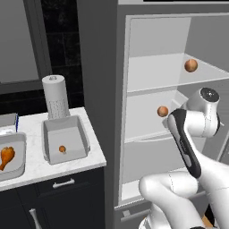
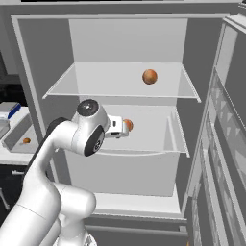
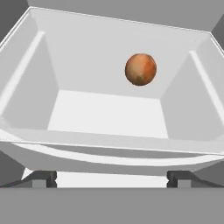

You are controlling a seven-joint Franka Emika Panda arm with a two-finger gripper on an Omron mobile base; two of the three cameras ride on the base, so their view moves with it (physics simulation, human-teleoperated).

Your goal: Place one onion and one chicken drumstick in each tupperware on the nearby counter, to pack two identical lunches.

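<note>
In the left base view the desk (image 1: 38,166) carries two tubs: the nearer tub (image 1: 64,137) holds a small onion (image 1: 62,149), the left tub (image 1: 12,156) a drumstick (image 1: 6,156), while two more onions sit on the fridge shelves, one higher (image 1: 191,65) and one lower (image 1: 163,111). In the right base view the arm's hand (image 2: 117,128) reaches into the open fridge (image 2: 126,43), just beside the lower onion on the middle shelf (image 2: 144,144). In the hand view the jaws stand wide apart and empty, that onion ahead of them and untouched.

Arm (image 2: 53,158) bent, reaching forward; jaws spread wide, holding nothing.
</note>
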